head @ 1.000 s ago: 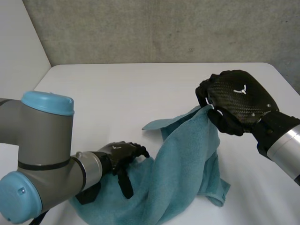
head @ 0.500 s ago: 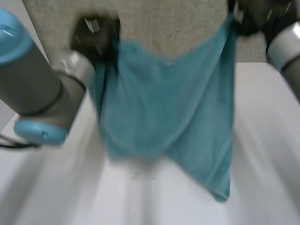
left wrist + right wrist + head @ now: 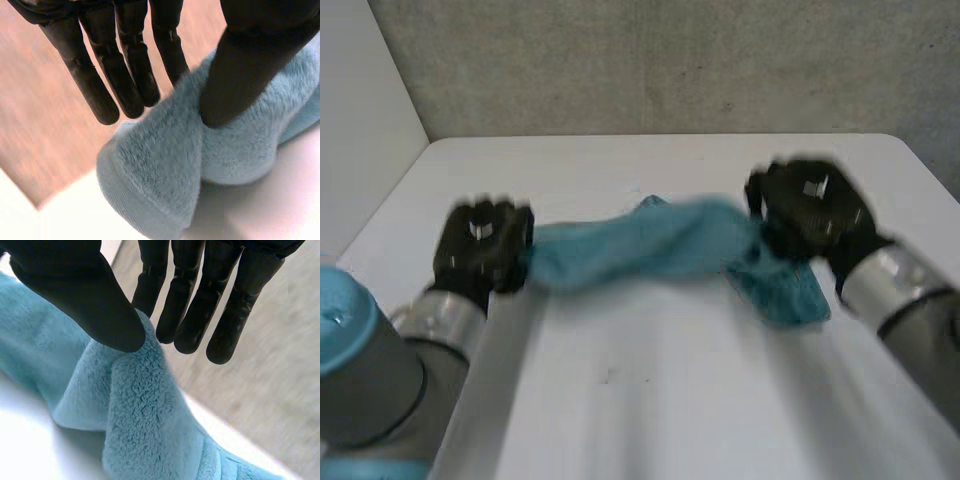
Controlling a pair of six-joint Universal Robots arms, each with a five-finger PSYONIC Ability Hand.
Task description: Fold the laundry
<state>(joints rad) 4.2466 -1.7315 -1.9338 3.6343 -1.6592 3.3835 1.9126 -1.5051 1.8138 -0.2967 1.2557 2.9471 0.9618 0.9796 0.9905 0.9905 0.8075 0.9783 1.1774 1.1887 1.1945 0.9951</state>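
Towel (image 3: 640, 245), one teal piece, stretches between two hands across the tabletop (image 3: 620, 400), nearer its far edge. At one end the left hand (image 3: 480, 245) pinches it between thumb and straight fingers. At the other end the right hand (image 3: 810, 210) pinches it likewise, a loose flap lying toward the right edge.

Black left hand (image 3: 480, 248) and right hand (image 3: 812, 212), white-marked on the back, end grey arms (image 3: 905, 300).
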